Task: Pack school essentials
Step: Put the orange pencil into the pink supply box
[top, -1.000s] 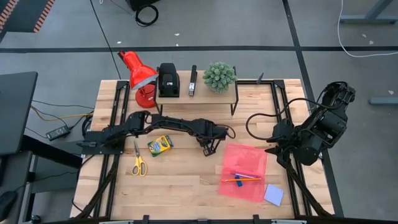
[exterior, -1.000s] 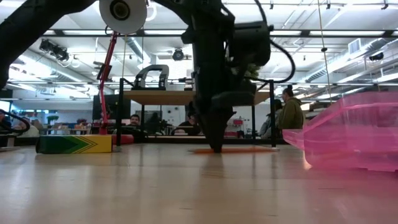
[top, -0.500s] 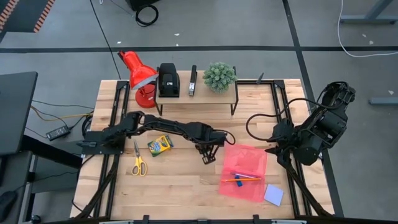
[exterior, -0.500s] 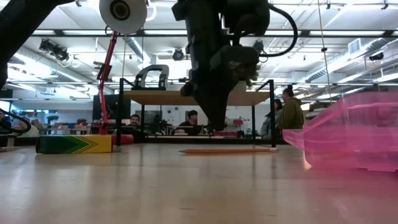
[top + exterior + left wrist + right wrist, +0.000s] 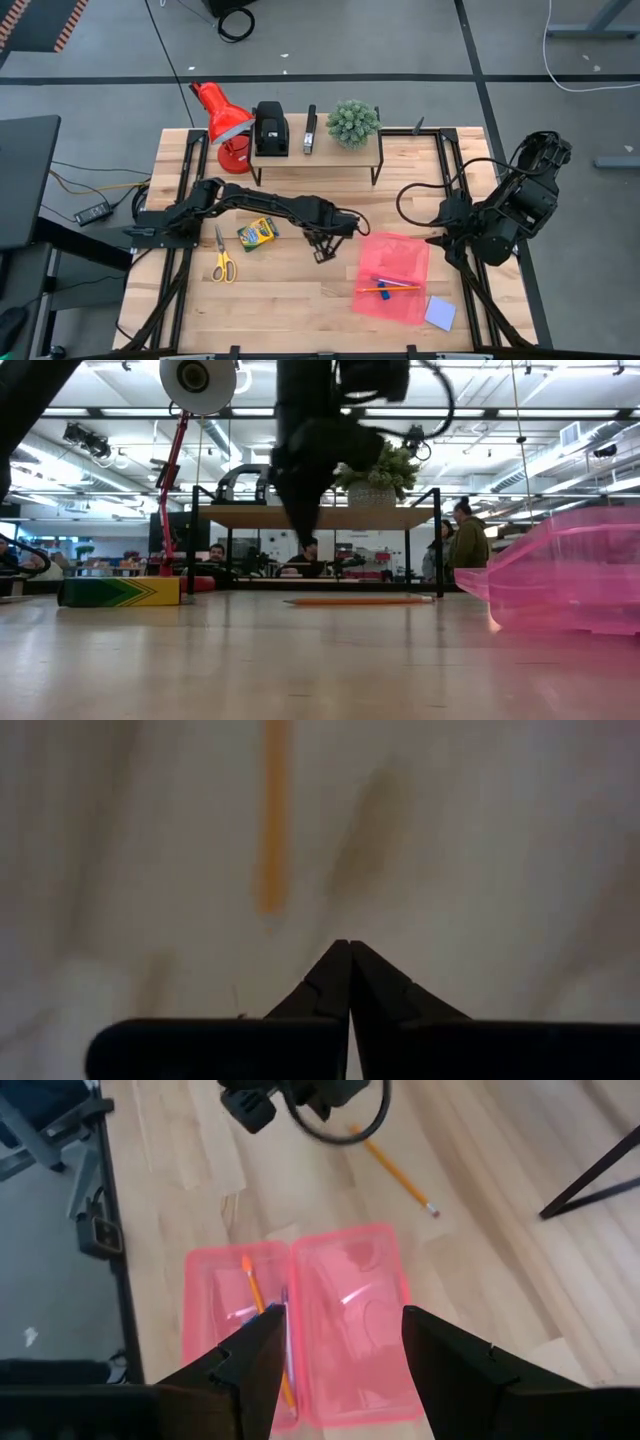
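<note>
My left gripper (image 5: 320, 254) hangs shut and empty over the table's middle, raised above the wood (image 5: 306, 543) (image 5: 348, 946). One orange pencil (image 5: 393, 1168) lies flat on the table just beyond it (image 5: 352, 601) (image 5: 272, 820). The open pink case (image 5: 392, 275) lies to the right, with another orange pencil (image 5: 254, 1294) and a thin bluish thing inside. My right gripper (image 5: 340, 1320) is open above the case, at the table's right side (image 5: 441, 240). The scissors (image 5: 222, 258), crayon box (image 5: 258, 233) and notepad (image 5: 440, 313) lie flat on the wood.
A red lamp (image 5: 222, 115) stands at the far left. A shelf (image 5: 315, 155) on the far side carries black devices and a potted plant (image 5: 353, 122). People sit in the room beyond the table (image 5: 467, 540). Bare wood shows along the near edge.
My left gripper has risen off the table from beside the loose orange pencil and moved toward the table's left and near edges. The pencil stays lying on the wood. My right arm has kept still.
</note>
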`<state>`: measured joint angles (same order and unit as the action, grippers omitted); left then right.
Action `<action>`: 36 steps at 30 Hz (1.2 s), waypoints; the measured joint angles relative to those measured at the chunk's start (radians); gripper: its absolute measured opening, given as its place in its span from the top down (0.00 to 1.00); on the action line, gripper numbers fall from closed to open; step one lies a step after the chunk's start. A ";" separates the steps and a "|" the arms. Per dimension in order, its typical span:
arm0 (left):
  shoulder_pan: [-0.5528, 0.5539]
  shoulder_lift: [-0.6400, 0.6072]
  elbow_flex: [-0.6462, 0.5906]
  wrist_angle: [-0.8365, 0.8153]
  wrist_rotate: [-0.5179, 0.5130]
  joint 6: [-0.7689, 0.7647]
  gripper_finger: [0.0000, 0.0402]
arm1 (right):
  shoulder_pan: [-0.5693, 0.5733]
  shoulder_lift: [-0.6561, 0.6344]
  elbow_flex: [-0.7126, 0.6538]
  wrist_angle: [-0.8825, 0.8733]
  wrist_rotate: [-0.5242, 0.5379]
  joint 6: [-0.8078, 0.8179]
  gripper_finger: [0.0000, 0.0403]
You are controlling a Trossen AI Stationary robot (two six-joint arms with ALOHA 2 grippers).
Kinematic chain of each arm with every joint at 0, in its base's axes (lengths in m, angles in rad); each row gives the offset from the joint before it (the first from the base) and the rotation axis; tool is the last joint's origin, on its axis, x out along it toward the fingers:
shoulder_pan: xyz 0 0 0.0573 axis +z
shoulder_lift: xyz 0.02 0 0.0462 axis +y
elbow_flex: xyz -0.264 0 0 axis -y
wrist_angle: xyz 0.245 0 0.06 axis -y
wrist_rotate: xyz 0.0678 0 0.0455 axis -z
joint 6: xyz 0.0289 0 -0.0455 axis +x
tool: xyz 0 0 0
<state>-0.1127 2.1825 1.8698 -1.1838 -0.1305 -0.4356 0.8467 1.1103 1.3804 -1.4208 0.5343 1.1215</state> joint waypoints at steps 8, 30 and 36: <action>0.040 0.000 -0.107 -0.031 0.021 0.139 0.99 | -0.006 0.000 0.000 0.002 0.101 -0.041 0.50; 0.023 -0.454 -0.713 0.697 0.042 0.033 1.00 | -0.474 0.001 0.000 0.245 -0.221 -0.670 0.99; 0.005 -0.528 -0.924 1.001 0.026 -0.004 1.00 | -0.677 0.002 -0.092 0.420 -0.439 -0.811 0.99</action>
<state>-0.1078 1.6544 0.9456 -0.1828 -0.1048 -0.4395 0.1695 1.1121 1.2884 -1.0008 0.0956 0.3108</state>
